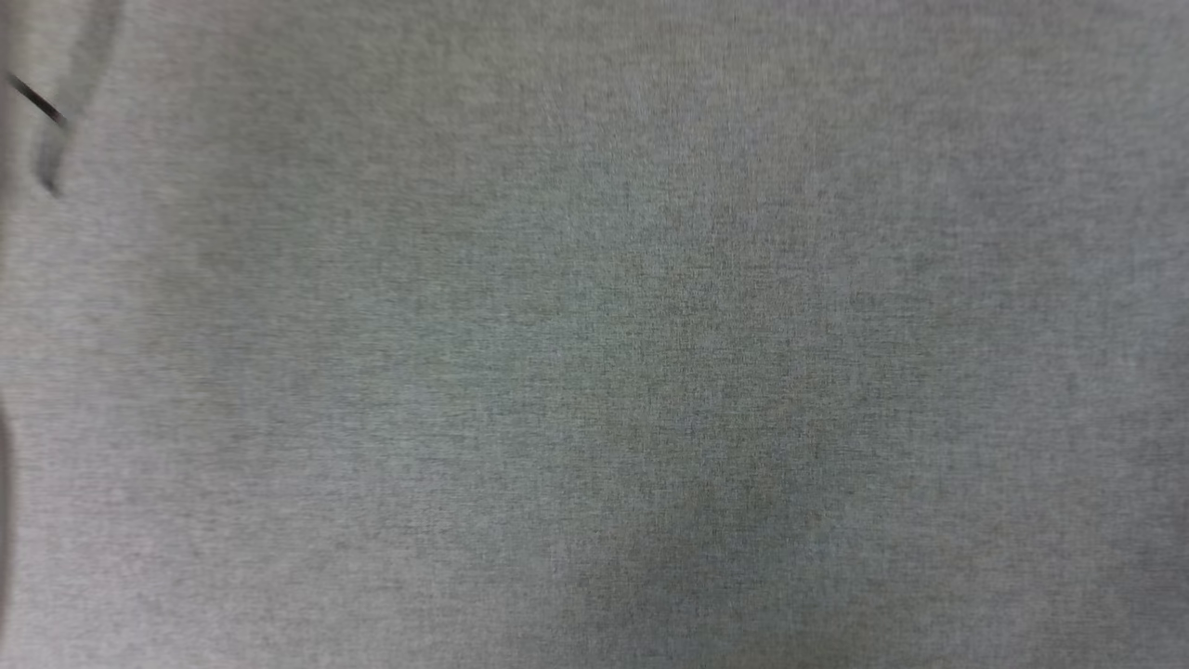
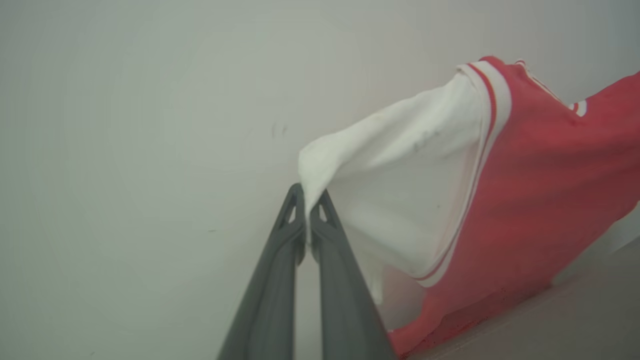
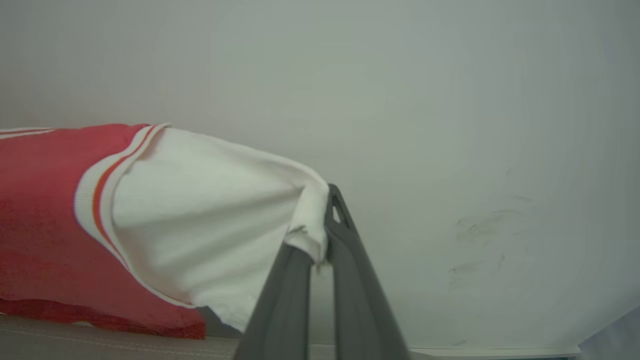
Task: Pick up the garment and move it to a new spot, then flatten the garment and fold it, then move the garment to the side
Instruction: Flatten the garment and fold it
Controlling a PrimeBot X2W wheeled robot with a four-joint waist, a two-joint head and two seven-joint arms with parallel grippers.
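Head view: grey cloth surface (image 1: 594,334); left wrist view: my left gripper (image 2: 307,199) is pinched shut on the white sleeve (image 2: 400,170) of the red jersey (image 2: 540,190), soft light knit sagging tableward; right wrist view: my right gripper (image 3: 322,215) likewise nips the other sleeve (image 3: 210,220), sound holds, I judge.

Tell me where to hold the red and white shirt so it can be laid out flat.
Grip the shirt by its two white sleeve ends, each from its outer side. The left tool pinches one sleeve, the right tool the other sleeve, and the body hangs spread between them, probably ready to lay flat.
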